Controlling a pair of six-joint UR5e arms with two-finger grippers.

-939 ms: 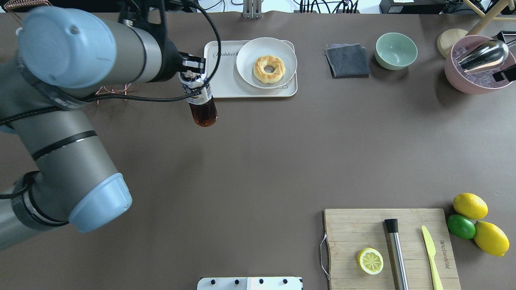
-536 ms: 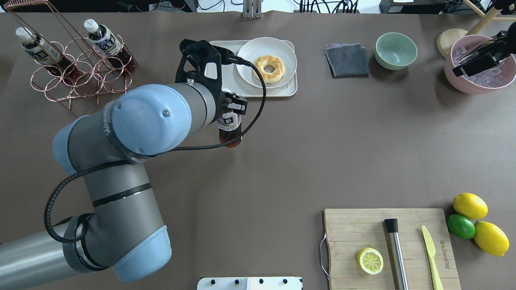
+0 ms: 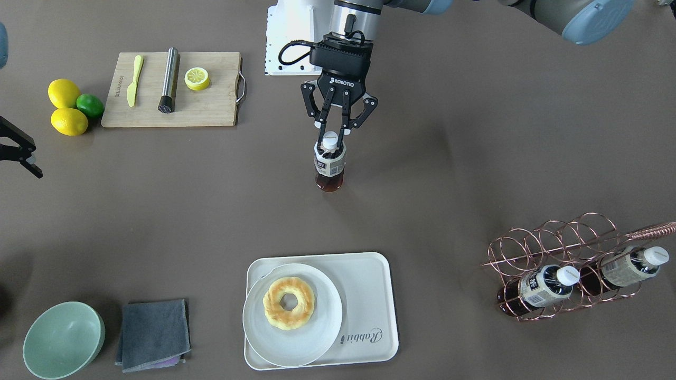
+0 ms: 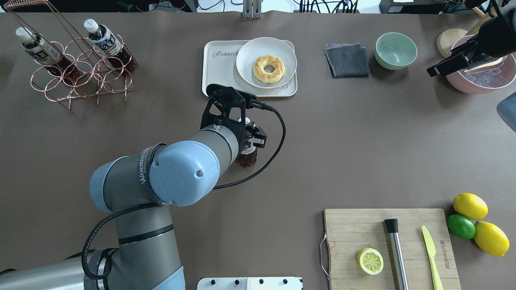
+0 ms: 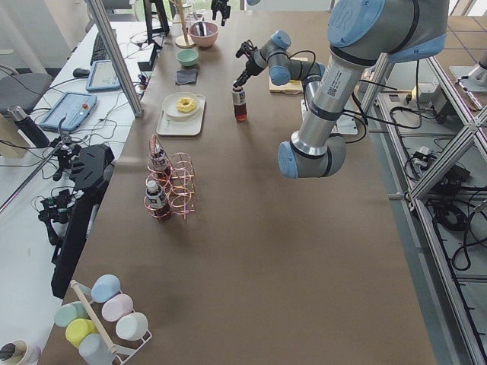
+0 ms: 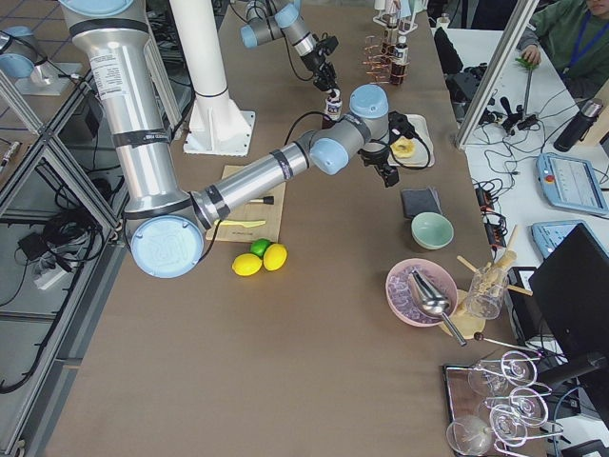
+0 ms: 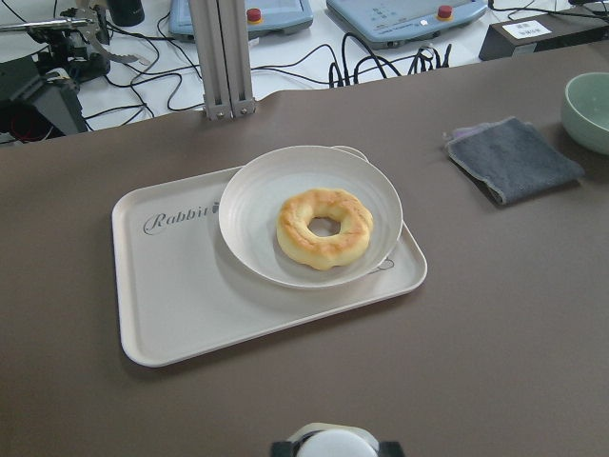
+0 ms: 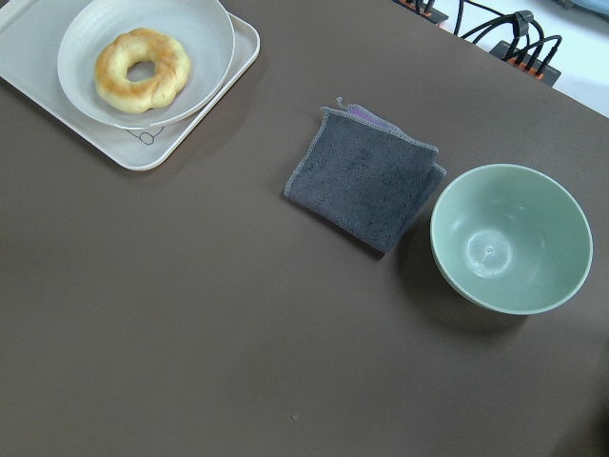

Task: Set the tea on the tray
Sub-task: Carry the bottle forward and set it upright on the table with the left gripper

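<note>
The tea (image 3: pixel 329 168), held upright for setting down, is clamped at its white cap by the left hand (image 3: pixel 331 138) over mid-counter, well short of the tray (image 3: pixel 369 295) at the far edge, where bare space is seen beside the plate (image 3: pixel 292 338).

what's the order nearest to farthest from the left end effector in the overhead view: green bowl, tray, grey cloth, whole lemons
From the left end effector:
1. tray, just beyond it, toward the far edge
2. grey cloth, far side, right of the tray
3. green bowl, right of the cloth
4. whole lemons, near right corner, beside the lime
</note>
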